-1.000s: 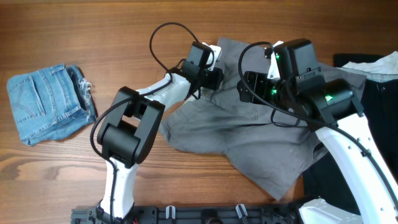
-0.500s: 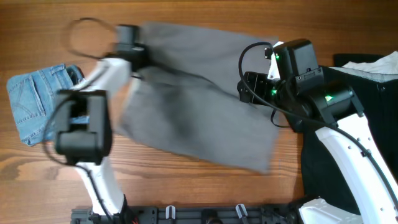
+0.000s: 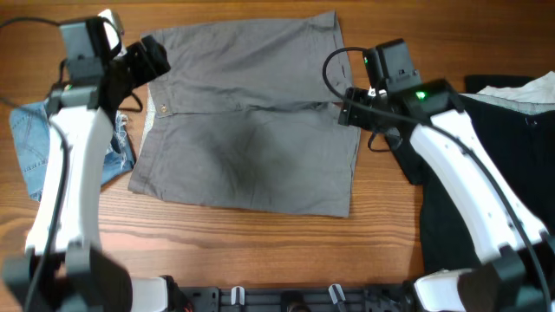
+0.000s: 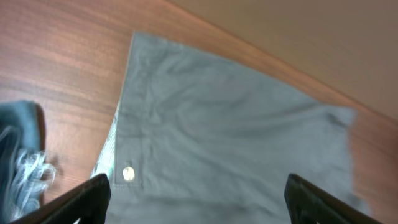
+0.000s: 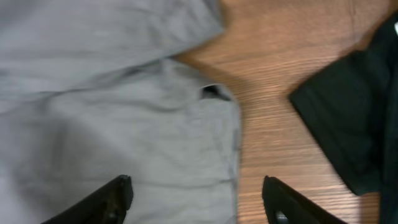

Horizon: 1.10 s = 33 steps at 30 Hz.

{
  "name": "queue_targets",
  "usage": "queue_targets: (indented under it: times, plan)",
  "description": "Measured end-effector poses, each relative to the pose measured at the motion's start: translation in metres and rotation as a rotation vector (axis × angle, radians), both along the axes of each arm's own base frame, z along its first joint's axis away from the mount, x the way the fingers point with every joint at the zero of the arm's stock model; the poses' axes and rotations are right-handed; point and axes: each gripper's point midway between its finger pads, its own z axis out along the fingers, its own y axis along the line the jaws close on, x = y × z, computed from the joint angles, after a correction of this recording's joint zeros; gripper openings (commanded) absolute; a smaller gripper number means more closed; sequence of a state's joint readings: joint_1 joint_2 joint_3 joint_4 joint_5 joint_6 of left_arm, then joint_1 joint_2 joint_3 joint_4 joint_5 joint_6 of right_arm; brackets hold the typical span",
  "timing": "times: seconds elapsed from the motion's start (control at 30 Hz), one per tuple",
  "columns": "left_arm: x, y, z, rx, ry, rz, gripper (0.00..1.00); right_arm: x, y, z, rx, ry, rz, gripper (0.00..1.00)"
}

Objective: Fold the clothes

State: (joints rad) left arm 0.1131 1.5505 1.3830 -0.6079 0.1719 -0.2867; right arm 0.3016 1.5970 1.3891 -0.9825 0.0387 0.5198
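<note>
Along the near edge of the brown wooden table (image 3: 260, 251), bare wood runs up to the large mid-grey cotton trousers (image 3: 251, 147). They lie spread flat across the middle, waistband to the left and leg hems to the right. No fold is made yet.

Risks, by my reading:
- Right gripper (image 3: 349, 111) hovers over the hem edge, fingers wide, nothing between them. A corner of the black garment (image 3: 529, 147) lies just beside that hem. A careless close could take in black cloth, or catch only the top grey layer.
- Left gripper (image 3: 149, 59) hangs over the far waistband corner, also wide and empty. The small light-blue frayed denim shorts (image 3: 26, 160) lie near the waistband, so a low sweep could drag their fringe along.
- If the two sides lift unevenly, the cloth would likely skew.

Views compared:
- The right wrist view shows a small dark gap where the hem layers part. The overhead view hides this behind the arm.
- The left wrist view shows a pale round button (image 4: 127, 173) and a pale strip of lining clearly. From above they are only specks.
- Only the overhead view gives the full outline, and the white cloth (image 3: 520, 87) on the black garment at the far right.
</note>
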Motion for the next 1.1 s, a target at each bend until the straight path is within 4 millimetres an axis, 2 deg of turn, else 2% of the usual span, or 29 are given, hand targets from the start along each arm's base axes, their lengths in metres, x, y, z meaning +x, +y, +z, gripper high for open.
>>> queue_targets:
  times: [0.1,0.13,0.2,0.23,0.3,0.33,0.43,0.5,0.6,0.63,0.67,0.73,0.83,0.93,0.97,1.03,1.1]
  plan:
    - [-0.045,-0.008,0.026,-0.009,0.028,-0.013,0.86,0.023,-0.015,-0.035,-0.015,0.044,0.015,0.54]
    - [-0.060,-0.010,0.029,-0.010,0.049,-0.016,0.84,0.033,-0.017,-0.048,-0.005,0.052,0.048,0.48]
    - [-0.085,-0.012,0.032,-0.012,0.092,-0.019,0.82,0.042,-0.016,-0.072,0.018,0.080,0.112,0.43]
    - [-0.099,-0.013,0.028,-0.013,0.137,-0.014,0.82,0.044,-0.014,-0.084,0.033,0.102,0.136,0.41]
    - [-0.123,-0.011,0.020,-0.015,0.219,0.014,0.79,0.044,-0.005,-0.110,0.065,0.149,0.193,0.15]
    - [-0.138,-0.009,0.012,-0.019,0.292,0.049,0.77,0.044,0.002,-0.125,0.092,0.172,0.234,0.09]
    - [-0.160,-0.002,-0.010,-0.014,0.411,0.126,0.77,0.046,0.016,-0.151,0.153,0.196,0.289,0.04]
    - [-0.166,0.000,-0.024,-0.015,0.459,0.156,0.80,0.047,0.015,-0.159,0.156,0.213,0.252,0.04]
    - [-0.176,0.003,-0.046,-0.020,0.526,0.197,0.84,0.049,0.001,-0.160,0.092,0.234,0.103,0.06]
    - [-0.180,0.003,-0.053,-0.021,0.547,0.205,0.85,0.050,-0.005,-0.160,0.070,0.234,0.060,0.10]
    - [-0.181,0.003,-0.061,-0.024,0.559,0.218,0.86,0.052,-0.013,-0.159,0.056,0.233,0.022,0.16]
    - [-0.185,0.004,-0.077,-0.026,0.581,0.230,0.90,0.057,-0.027,-0.157,0.075,0.223,0.008,0.43]
    - [-0.188,0.004,-0.096,-0.038,0.600,0.256,0.85,0.061,-0.031,-0.146,0.186,0.188,0.134,0.54]
    - [-0.190,0.004,-0.114,-0.047,0.606,0.272,0.78,0.058,-0.033,-0.115,0.263,0.136,0.212,0.56]
    - [-0.190,0.004,-0.120,-0.049,0.607,0.276,0.76,0.055,-0.032,-0.101,0.271,0.114,0.229,0.57]
    - [-0.199,0.002,-0.140,-0.051,0.641,0.280,0.75,0.048,-0.029,-0.059,0.269,0.046,0.245,0.61]
    - [-0.205,0.001,-0.154,-0.052,0.666,0.279,0.71,0.041,-0.030,-0.040,0.265,0.028,0.239,0.65]
